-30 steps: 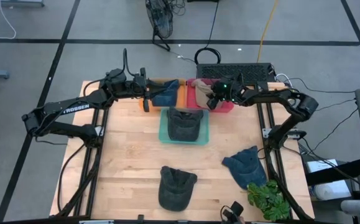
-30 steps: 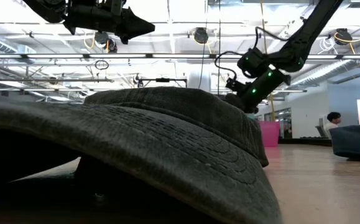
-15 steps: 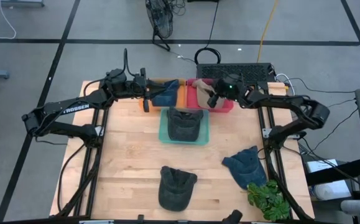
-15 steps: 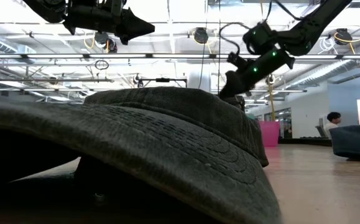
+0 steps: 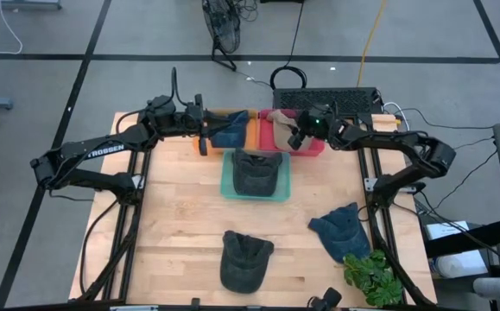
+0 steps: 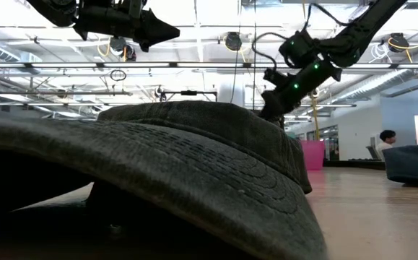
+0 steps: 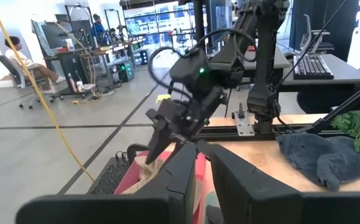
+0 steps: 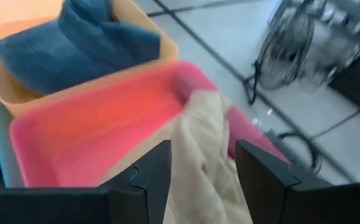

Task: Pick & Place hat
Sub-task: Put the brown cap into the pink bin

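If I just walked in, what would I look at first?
Probably the three bright bins at the table's far edge: an orange bin holding a blue hat, a pink bin with a beige hat in it, and a teal bin holding a dark hat. The right pincer hangs open over the pink one.

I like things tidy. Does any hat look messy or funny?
Yes. The tan hat hangs crumpled over the pink bin's edge instead of lying flat inside, right under the open right hand. The blue hat sits neatly in the orange bin.
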Action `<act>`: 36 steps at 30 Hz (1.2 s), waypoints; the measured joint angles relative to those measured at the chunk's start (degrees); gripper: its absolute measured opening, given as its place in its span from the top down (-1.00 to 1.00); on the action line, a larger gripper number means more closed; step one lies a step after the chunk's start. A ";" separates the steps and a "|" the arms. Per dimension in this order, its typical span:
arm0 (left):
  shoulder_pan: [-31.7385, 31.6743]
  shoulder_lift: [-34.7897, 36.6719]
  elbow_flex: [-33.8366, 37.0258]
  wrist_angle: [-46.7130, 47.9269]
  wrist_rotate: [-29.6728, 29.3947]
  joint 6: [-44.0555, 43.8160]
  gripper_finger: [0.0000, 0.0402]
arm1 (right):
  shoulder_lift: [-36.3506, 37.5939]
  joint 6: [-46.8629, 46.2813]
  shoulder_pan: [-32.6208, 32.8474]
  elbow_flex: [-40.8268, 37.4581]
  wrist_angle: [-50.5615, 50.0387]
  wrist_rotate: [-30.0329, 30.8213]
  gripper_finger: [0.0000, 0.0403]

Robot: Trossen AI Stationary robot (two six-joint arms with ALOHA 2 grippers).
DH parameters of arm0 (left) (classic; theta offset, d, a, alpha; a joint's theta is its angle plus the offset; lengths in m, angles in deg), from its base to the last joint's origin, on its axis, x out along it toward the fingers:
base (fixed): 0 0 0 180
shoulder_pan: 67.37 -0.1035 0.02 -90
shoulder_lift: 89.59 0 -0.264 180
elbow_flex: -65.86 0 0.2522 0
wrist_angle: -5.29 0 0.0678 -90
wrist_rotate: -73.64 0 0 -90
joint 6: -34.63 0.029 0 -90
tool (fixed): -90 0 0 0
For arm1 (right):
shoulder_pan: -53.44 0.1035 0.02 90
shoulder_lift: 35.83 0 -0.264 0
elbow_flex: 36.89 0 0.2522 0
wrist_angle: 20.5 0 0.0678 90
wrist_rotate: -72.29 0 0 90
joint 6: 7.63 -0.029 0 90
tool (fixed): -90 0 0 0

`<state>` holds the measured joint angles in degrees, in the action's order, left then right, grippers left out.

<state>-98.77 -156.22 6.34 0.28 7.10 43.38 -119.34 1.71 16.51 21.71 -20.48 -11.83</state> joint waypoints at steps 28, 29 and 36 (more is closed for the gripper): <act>-0.02 0.01 0.00 -1.19 -0.02 0.52 0.69 | -15.71 -2.82 -4.66 0.28 5.21 -7.92 0.23; -0.02 0.00 0.00 -1.18 -0.02 0.51 0.69 | -15.87 -2.84 -4.75 0.28 5.10 -7.95 0.23; 0.00 0.02 0.00 -0.99 -0.02 0.48 0.69 | -16.12 -3.65 -5.12 0.20 4.35 -8.22 0.23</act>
<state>-98.78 -156.20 6.34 -0.72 7.08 43.86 -135.46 -1.94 11.40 21.91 -16.13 -20.05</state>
